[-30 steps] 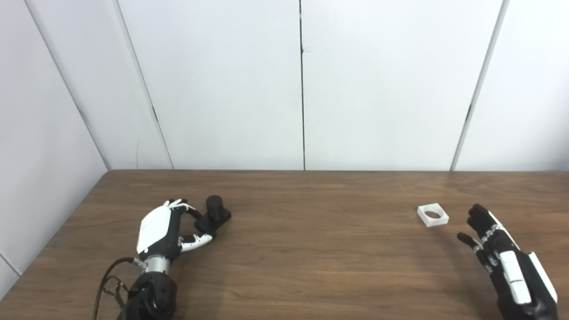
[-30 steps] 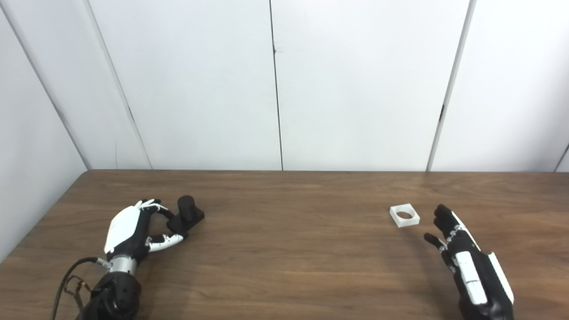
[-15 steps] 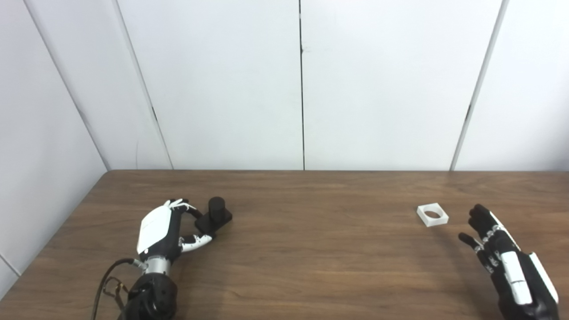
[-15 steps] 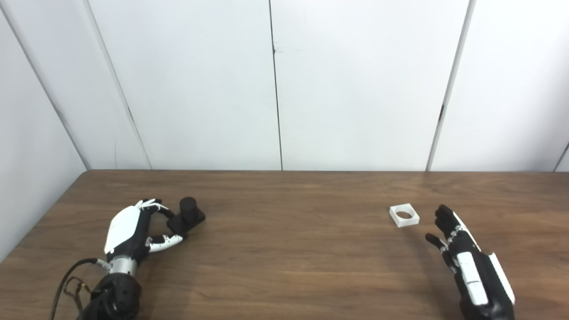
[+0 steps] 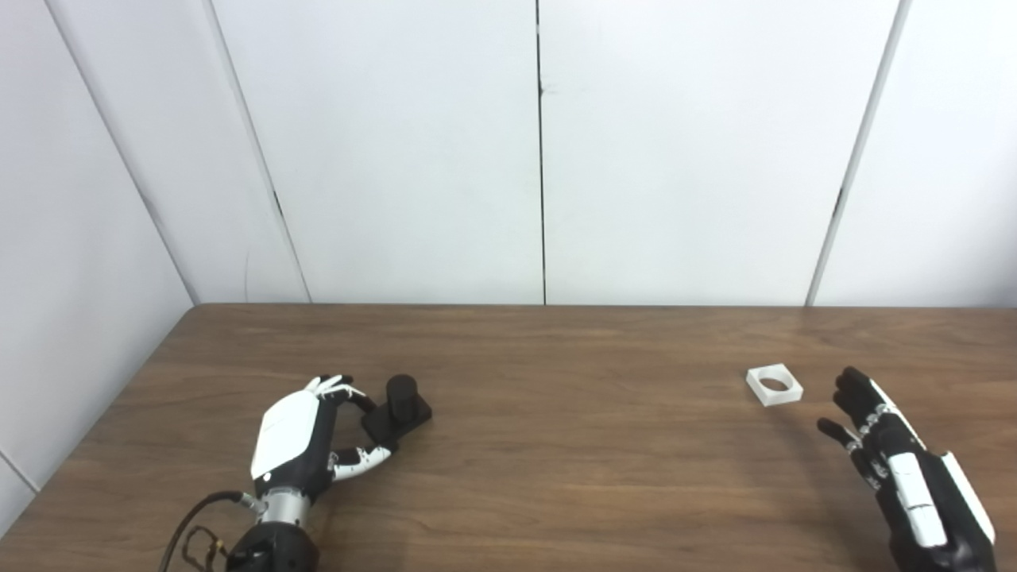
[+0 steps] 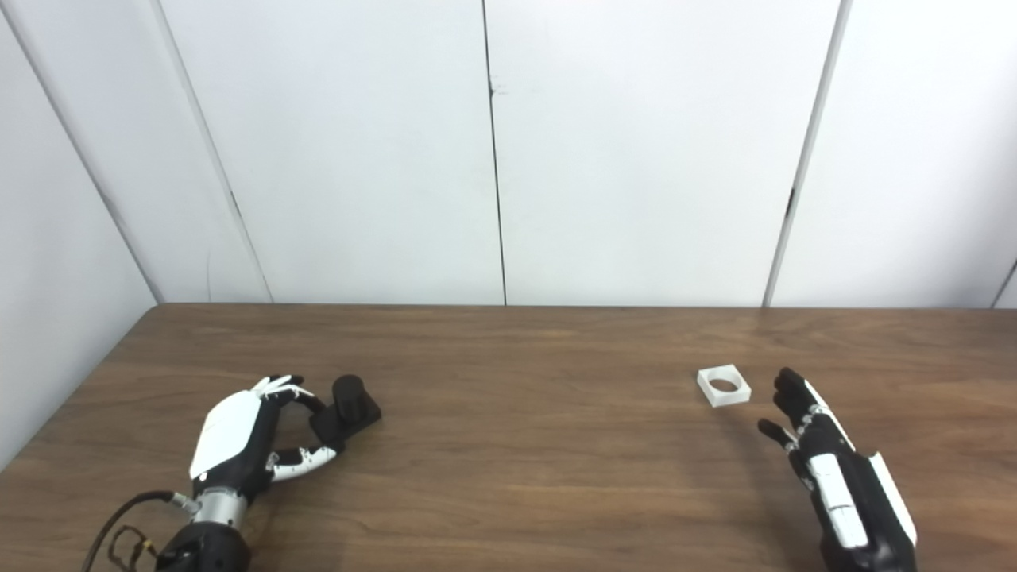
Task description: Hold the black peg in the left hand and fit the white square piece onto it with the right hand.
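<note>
The black peg (image 5: pixel 401 402), a short cylinder on a square black base, stands upright at the table's left. My left hand (image 5: pixel 298 437), white-backed, is part closed around its base, fingers and thumb pinching the near-left side. The white square piece (image 5: pixel 774 384), flat with a round hole, lies on the table at the right. My right hand (image 5: pixel 898 457) is open just right of the piece and a little nearer to me, fingers stretched and apart, not touching it.
The brown wooden table (image 5: pixel 556 445) runs back to white wall panels (image 5: pixel 540 159). A cable (image 5: pixel 191 532) loops at my left wrist near the front edge. A wide stretch of bare wood lies between the peg and the white piece.
My left hand has shifted right and toward me, taking the black peg along with it. The right hand and the white piece have barely moved.
</note>
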`<action>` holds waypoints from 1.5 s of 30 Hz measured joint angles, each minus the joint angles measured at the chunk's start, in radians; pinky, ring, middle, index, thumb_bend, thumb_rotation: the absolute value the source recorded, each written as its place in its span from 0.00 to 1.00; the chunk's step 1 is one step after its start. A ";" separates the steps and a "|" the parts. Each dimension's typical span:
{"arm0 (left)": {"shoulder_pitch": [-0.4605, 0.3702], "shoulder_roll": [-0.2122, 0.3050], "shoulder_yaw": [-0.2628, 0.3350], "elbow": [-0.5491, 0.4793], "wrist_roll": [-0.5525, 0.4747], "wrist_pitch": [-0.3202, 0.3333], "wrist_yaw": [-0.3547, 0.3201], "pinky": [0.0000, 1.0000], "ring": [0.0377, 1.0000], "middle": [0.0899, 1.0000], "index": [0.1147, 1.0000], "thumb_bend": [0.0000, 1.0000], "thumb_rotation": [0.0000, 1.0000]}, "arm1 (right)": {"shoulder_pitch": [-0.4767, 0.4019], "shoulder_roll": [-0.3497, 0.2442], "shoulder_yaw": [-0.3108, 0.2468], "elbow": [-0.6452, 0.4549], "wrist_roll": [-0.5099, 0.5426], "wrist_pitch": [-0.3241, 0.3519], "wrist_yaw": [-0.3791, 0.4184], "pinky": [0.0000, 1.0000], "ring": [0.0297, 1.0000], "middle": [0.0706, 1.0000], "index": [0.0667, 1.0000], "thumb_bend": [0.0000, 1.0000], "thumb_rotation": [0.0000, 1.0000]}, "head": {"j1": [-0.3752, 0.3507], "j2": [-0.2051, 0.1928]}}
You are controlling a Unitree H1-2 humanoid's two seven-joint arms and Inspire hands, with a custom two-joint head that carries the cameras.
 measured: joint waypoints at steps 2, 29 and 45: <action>0.020 0.000 -0.014 -0.036 0.004 0.000 -0.017 0.86 0.94 0.86 0.51 0.58 0.24 | 0.000 0.000 0.002 0.000 0.000 0.000 0.000 0.89 0.97 0.95 0.93 0.64 0.88 | -0.003 0.002; 0.185 -0.036 -0.137 -0.240 0.095 -0.108 -0.095 0.98 0.93 0.85 0.49 0.57 0.31 | 0.027 0.018 0.021 -0.043 -0.044 0.038 -0.023 0.92 0.98 0.96 0.96 0.62 0.91 | -0.075 0.038; 0.239 -0.071 -0.192 -0.337 0.123 -0.125 -0.183 0.97 0.93 0.85 0.49 0.57 0.28 | 0.054 0.046 0.046 -0.096 -0.080 0.089 -0.039 0.94 0.98 0.98 0.98 0.58 0.93 | -0.159 0.090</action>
